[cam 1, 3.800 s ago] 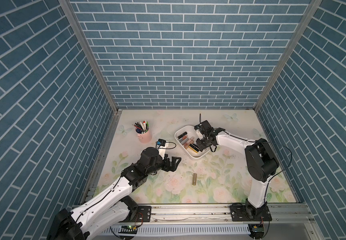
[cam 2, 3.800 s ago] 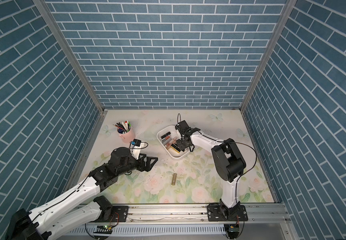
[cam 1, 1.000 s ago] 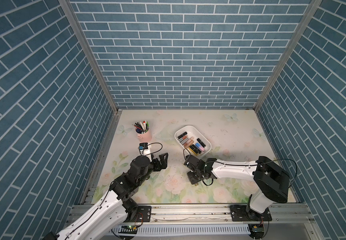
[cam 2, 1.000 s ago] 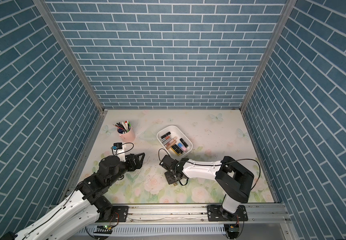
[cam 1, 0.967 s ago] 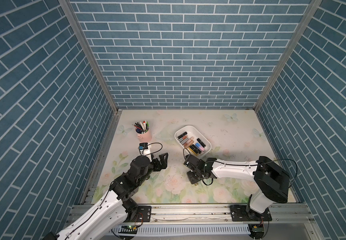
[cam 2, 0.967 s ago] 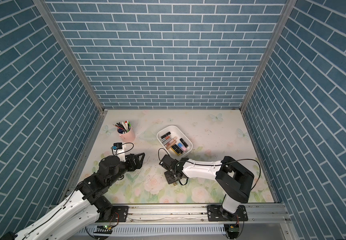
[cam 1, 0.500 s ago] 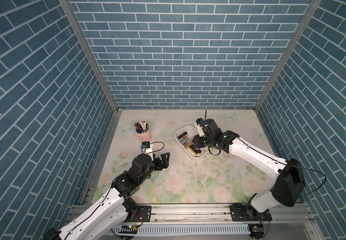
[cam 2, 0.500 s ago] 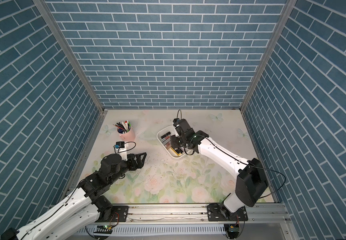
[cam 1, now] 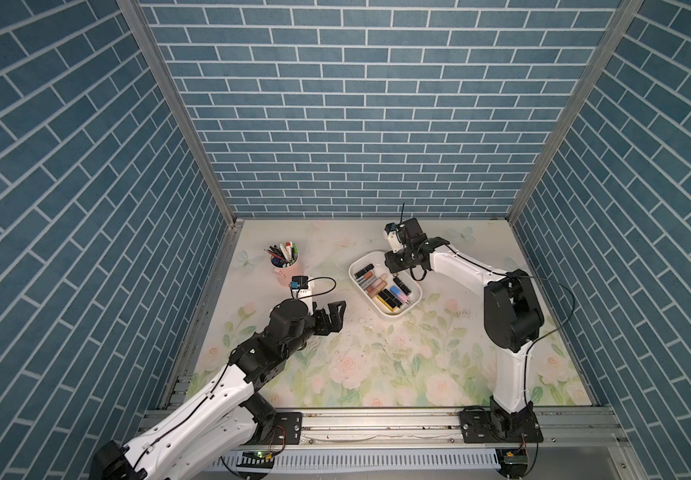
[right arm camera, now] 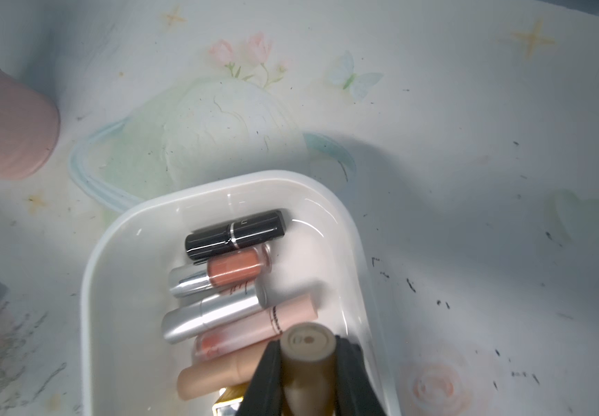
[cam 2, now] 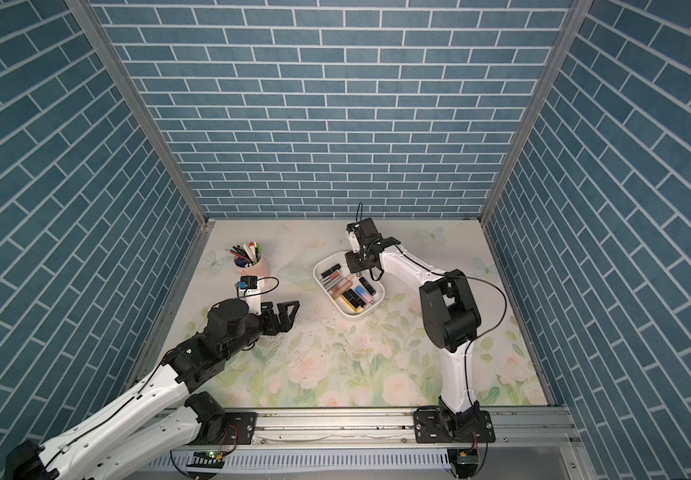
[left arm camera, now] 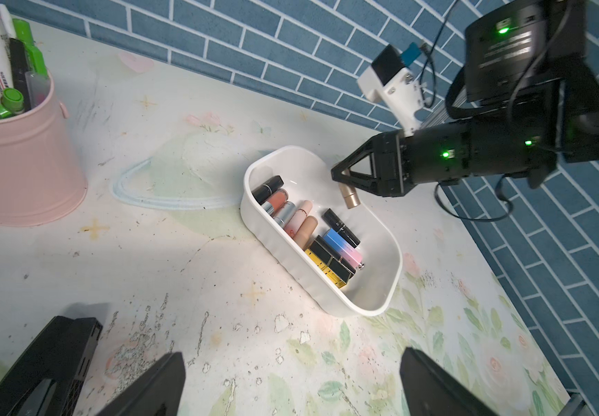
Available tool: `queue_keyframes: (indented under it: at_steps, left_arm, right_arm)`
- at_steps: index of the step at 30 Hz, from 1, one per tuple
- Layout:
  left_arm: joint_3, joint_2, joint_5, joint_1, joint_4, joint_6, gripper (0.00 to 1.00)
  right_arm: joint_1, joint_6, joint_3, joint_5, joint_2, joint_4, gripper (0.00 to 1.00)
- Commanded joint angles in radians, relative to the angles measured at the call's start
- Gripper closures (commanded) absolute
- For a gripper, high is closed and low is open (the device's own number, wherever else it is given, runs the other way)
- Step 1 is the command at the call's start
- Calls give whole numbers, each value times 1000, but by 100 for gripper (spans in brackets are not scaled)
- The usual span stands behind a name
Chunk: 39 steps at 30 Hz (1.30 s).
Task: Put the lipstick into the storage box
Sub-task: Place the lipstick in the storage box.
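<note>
In both top views the storage box point(cam 1: 389, 316) point(cam 2: 352, 314) lay near the middle of the flowered table point(cam 1: 377, 365), with its long side running from about 11 o'clock to 5 o'clock. The right gripper point(left arm camera: 341, 180) point(right arm camera: 307, 354) hung over the box at about 1 o'clock from its centre, and its jaws were closed narrow on a bronze lipstick point(left arm camera: 350, 198) point(right arm camera: 307, 360). The tube pointed down into the box, just inside the long wall on that side. It seemed to be above the bottom and not resting on it, but the views did not show this clearly. Several other lipsticks point(left arm camera: 301, 223) lay side by side inside the box, among them black, silver, pink and blue ones. The left gripper point(cam 1: 333, 316) point(cam 2: 285, 313) hovered well above the table at about 8 o'clock from the box, well apart from it, with jaws spread wide and nothing between them. A pink pen cup point(cam 1: 285, 272) point(left arm camera: 20, 162) stood upright at about 9 o'clock from the box, full of pens and markers.
</note>
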Motion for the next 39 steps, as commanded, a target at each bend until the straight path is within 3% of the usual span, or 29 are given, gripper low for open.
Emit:
queue_keyframes:
  at_steps: [1,17,25,28,33,39]
  left_arm:
    - [6,-4,1,1,-1,22,0]
    - [4,54,48,46,18,57,0]
    - [6,60,61,58,23,52,0]
    - [11,60,63,59,25,51,0]
    - [38,55,40,67,12,53,0]
    - [86,21,-44,76,-11,66,0]
  right_arm:
    - [3,-148,75,34,44,8,80]
    - [8,-221,203,36,245,-2,79]
    - [9,-206,190,32,226,-3,53]
    - [11,-191,177,17,181,0,44]
    - [11,-153,124,-27,19,4,42]
    - [7,-109,-148,-50,-292,146,38]
